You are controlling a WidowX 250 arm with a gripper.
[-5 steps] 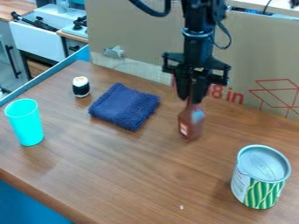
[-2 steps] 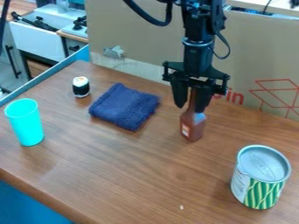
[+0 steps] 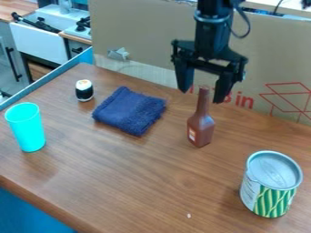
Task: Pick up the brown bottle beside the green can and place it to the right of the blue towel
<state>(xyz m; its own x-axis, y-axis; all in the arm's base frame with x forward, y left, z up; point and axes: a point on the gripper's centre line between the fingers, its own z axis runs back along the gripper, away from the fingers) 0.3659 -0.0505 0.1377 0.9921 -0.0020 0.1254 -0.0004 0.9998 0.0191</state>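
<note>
The black gripper [image 3: 202, 94] hangs at the upper right of centre with its two fingers spread wide. Between and just below them, the neck of a brown bottle [image 3: 201, 124] rises without visible contact. That bottle stands upright on the wooden table. Left of it lies a folded dark blue cloth [image 3: 129, 111]. A sushi-like piece [image 3: 84, 90], black with a white and orange top, sits beyond the cloth's left side. A turquoise cup [image 3: 26, 127] stands at the left. At the lower right is a can [image 3: 271, 184] with a grey lid and green patterned label.
A large cardboard sheet [image 3: 139, 36] stands along the table's back edge, behind the gripper. The wooden table [image 3: 139, 182] has a tiny white speck near its front. A blue rim [image 3: 54, 78] runs along the left back, with a toy sink [image 3: 45, 36] beyond.
The gripper was around the bottle's neck; its fingers have since spread apart, and it has risen clear. The bottle has shifted barely and now stands by itself.
</note>
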